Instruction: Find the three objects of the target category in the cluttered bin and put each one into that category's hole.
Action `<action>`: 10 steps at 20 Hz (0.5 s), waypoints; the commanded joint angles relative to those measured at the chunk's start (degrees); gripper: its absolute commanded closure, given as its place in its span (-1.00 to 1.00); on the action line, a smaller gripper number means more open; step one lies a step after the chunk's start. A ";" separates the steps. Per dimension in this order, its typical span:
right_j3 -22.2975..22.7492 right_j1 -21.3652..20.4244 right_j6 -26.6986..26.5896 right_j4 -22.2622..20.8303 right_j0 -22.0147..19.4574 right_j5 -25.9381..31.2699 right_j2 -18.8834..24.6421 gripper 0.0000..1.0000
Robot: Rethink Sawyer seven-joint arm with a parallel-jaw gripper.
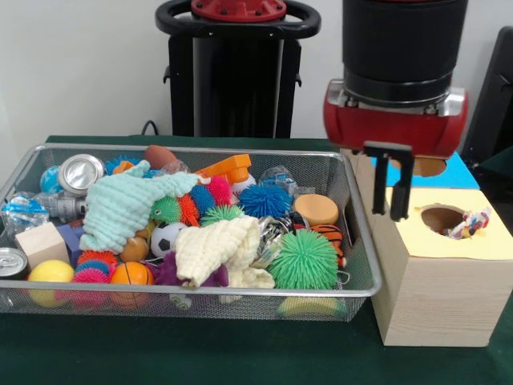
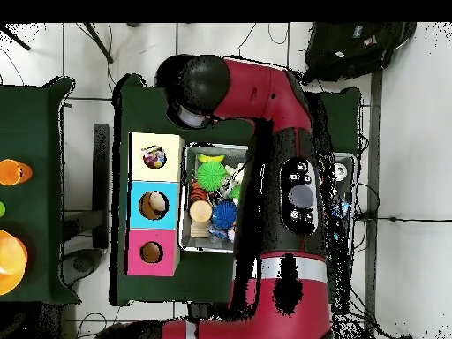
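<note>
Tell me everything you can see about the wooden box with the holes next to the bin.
The box is pale wood, standing upright on the green cloth just right of the wire bin. The overhead view shows three top panels in a row: yellow, blue and pink, each with a round hole. A small multicoloured object sits in the yellow hole. The gripper hangs open over the yellow panel's edge.

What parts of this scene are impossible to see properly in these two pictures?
- Bin contents, overhead view: mostly covered by the red arm.
- Items under the cream cloth and mint cloth, front view: buried.
- Blue section of the wooden box, front view: partly hidden behind the gripper.
- Object in the yellow hole: too small to identify.
</note>
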 commanded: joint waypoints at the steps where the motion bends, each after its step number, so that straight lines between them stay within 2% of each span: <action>1: 6.72 -0.97 2.32 1.48 1.18 2.76 3.90 1.00; 10: 7.91 -0.81 3.88 2.61 2.75 0.50 3.30 1.00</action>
